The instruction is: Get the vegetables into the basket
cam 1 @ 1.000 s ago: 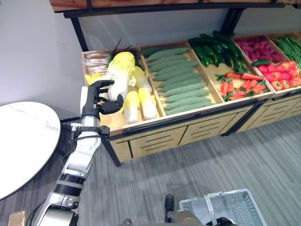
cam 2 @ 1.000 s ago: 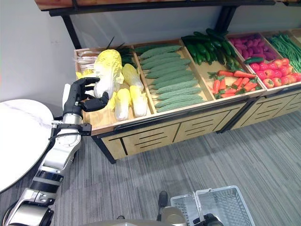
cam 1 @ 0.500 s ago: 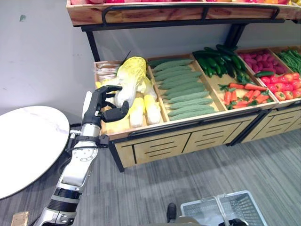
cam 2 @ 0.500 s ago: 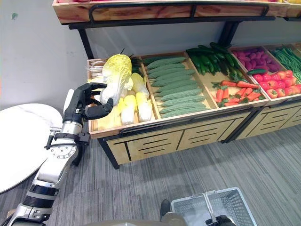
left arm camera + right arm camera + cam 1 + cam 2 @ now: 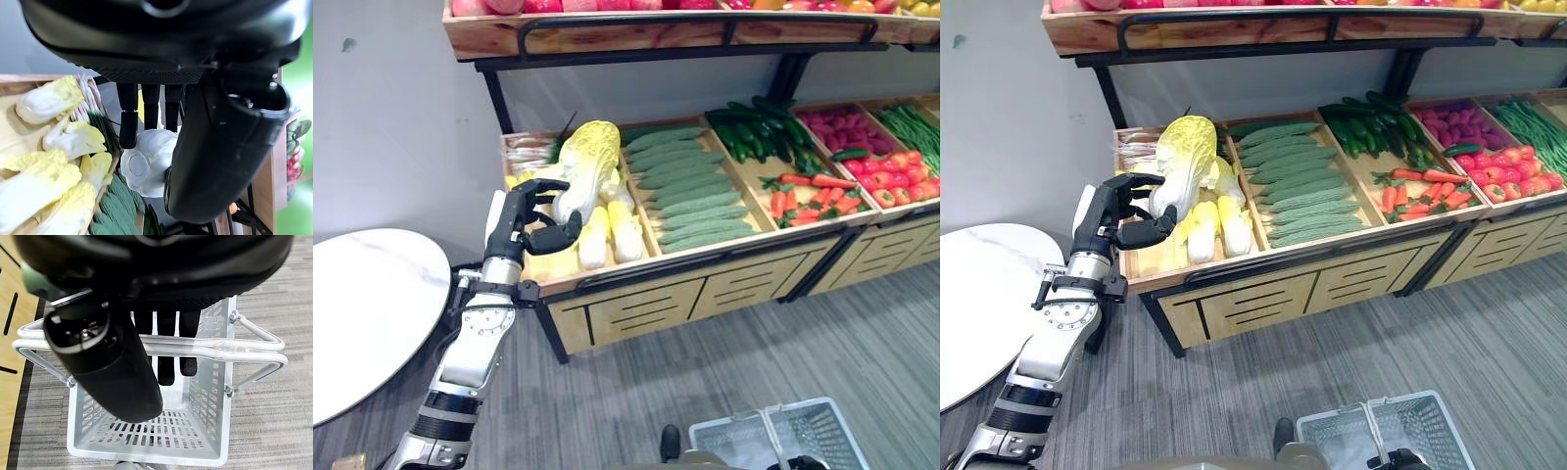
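Note:
A yellow-green napa cabbage [image 5: 584,162] stands tilted over the leftmost wooden crate [image 5: 558,264] of the produce stand. My left hand [image 5: 521,210] is shut on its white base [image 5: 146,166], fingers over the top and thumb beneath. More small cabbages [image 5: 610,221] lie in the crate below it. Near my feet hangs a grey plastic basket [image 5: 1386,431]. My right hand [image 5: 115,367] is shut on its two wire handles [image 5: 210,346], and the basket [image 5: 146,450] has nothing in it.
Further right, the crates hold ridged green gourds [image 5: 690,186], dark cucumbers [image 5: 769,117], carrots [image 5: 813,191], red peppers [image 5: 901,166] and green beans [image 5: 915,98]. An upper shelf [image 5: 656,24] overhangs the stand. A round white table [image 5: 362,313] stands on my left. Grey floor lies in front.
The whole picture has shifted, so the camera moved. My left hand keeps its hold on the cabbage, in much the same place over the crate. The basket stays in my right hand.

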{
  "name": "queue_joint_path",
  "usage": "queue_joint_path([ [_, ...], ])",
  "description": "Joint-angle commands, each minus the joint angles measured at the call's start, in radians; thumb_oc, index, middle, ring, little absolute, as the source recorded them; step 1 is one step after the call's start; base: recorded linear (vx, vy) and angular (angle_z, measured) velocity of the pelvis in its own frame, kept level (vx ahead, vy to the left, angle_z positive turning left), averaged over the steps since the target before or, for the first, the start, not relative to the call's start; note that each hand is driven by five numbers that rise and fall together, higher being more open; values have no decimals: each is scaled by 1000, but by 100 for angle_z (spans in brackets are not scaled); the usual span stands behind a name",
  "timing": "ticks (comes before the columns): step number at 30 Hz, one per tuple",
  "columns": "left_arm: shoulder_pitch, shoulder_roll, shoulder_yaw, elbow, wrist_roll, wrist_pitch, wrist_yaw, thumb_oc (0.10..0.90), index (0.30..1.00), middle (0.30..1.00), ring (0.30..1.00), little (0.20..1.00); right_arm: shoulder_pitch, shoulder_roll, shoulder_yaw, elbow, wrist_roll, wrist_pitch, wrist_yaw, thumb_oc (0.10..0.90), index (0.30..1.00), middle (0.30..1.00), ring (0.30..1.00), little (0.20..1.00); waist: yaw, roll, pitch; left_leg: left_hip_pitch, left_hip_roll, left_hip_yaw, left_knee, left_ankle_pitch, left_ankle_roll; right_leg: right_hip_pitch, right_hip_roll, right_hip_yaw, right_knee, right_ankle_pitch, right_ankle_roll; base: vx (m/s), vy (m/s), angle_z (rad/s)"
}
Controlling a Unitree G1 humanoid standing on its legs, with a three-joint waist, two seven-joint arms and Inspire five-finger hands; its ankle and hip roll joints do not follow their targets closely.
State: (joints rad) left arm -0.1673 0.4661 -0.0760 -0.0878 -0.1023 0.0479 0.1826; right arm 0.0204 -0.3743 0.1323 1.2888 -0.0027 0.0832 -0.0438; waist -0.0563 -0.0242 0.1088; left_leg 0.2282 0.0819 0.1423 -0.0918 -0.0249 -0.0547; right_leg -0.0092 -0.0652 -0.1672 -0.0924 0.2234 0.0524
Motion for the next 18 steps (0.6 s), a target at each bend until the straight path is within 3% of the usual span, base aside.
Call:
queue_joint_path([
  [1, -136, 48, 10, -126, -24, -108, 0, 400, 300, 300, 300, 300, -32, -58, -6, 49, 2, -5, -22, 400, 300, 300, 300, 300, -35, -36, -30, -40, -24, 21, 12, -20, -7, 181, -65, 55, 21, -227, 104, 1, 39, -22],
  [7, -199, 41, -32, -112, -33, -111, 0, 400, 300, 300, 300, 300, -13, -73, -51, 57, 34, -5, -31, 400, 300, 300, 300, 300, -68, -28, -21, -49, -35, 67, 42, -34, 9, 139, -78, 115, 49, -219, 115, -14, 42, -27],
  [11, -265, 33, -83, -101, -45, -117, -10, 400, 300, 300, 300, 300, -2, -93, -82, 69, 44, 0, -37, 400, 300, 300, 300, 300, -122, -15, -4, -57, -46, 138, 79, -62, 26, 67, -81, 193, 101, -212, 124, -49, 60, -48],
  [14, -286, 33, -92, -96, -50, -124, -4, 400, 300, 300, 300, 300, -19, -104, -85, 69, 41, 2, -42, 400, 300, 300, 300, 300, -125, -8, 14, -61, -43, 188, 111, -79, 29, 23, -86, 200, 133, -203, 136, -111, -22, -61],
  [15, -295, 54, -82, -97, -68, -129, 10, 400, 300, 300, 300, 300, -56, -119, -71, 64, 28, 4, -46, 400, 300, 300, 300, 300, -88, 2, 36, -65, -11, 271, 138, -92, 23, -30, -147, 23, 204, -197, 142, -274, -138, -92],
  [17, -302, 68, -73, -98, -76, -126, 11, 400, 300, 300, 300, 300, -78, -119, -61, 56, 20, 1, -48, 400, 300, 300, 300, 300, -61, 9, 44, -79, 16, 335, 156, -93, 15, -47, -223, -174, 258, -189, 123, -192, -104, -122],
  [18, -295, 71, -64, -102, -77, -125, 13, 400, 300, 300, 300, 300, -86, -116, -55, 48, 13, -2, -49, 400, 300, 300, 300, 300, -53, 10, 42, -65, 22, 346, 159, -115, 10, -38, -250, -226, 272, -194, 129, -29, -43, -140],
])
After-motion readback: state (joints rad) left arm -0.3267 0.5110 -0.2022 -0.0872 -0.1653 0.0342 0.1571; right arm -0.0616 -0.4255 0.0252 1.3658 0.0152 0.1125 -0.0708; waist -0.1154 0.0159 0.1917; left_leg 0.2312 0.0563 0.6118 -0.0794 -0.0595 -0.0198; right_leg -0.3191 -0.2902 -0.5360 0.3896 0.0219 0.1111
